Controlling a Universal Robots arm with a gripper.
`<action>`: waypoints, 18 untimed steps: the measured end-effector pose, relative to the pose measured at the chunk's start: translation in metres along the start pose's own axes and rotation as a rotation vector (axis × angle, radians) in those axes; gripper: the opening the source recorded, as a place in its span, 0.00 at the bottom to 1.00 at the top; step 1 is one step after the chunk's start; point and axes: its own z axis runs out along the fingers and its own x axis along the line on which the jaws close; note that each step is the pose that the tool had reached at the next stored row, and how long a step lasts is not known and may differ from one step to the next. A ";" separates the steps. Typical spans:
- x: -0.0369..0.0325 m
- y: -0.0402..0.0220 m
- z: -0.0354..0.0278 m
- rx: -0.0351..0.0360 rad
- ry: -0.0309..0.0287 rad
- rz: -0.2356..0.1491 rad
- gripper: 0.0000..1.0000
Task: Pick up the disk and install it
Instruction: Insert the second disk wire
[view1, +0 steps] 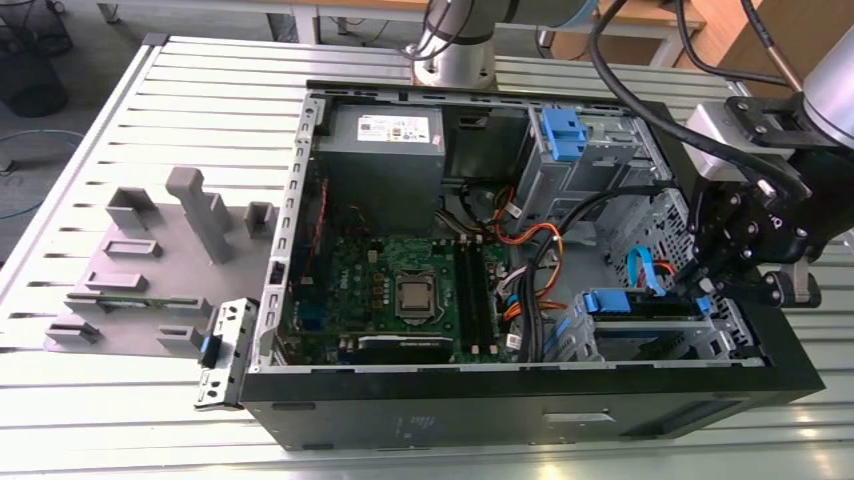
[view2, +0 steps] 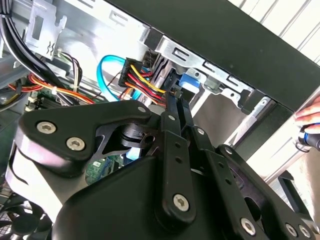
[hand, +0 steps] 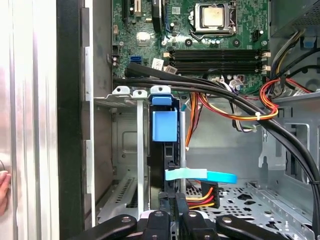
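The disk (hand: 164, 150) sits edge-on in the drive cage (hand: 125, 150) of the case (view1: 534, 420). The end effector (hand: 172, 217) is narrow at its rear edge, seemingly seating it; pushing home calls for a straight press.

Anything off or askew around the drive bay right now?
Nothing looks damaged or spilled. The disk sits edge-on in the drive cage, its blue rail tab square to the slot, with the gripper right at its end. One oddity: a person's fingers show just outside the case wall.
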 end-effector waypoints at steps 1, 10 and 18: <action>0.0003 0.0000 0.0000 0.0000 0.0001 0.000 0.16; 0.0006 0.0000 0.0005 0.0001 0.0025 0.000 0.16; 0.0003 -0.0004 0.0010 0.0000 0.0056 0.000 0.16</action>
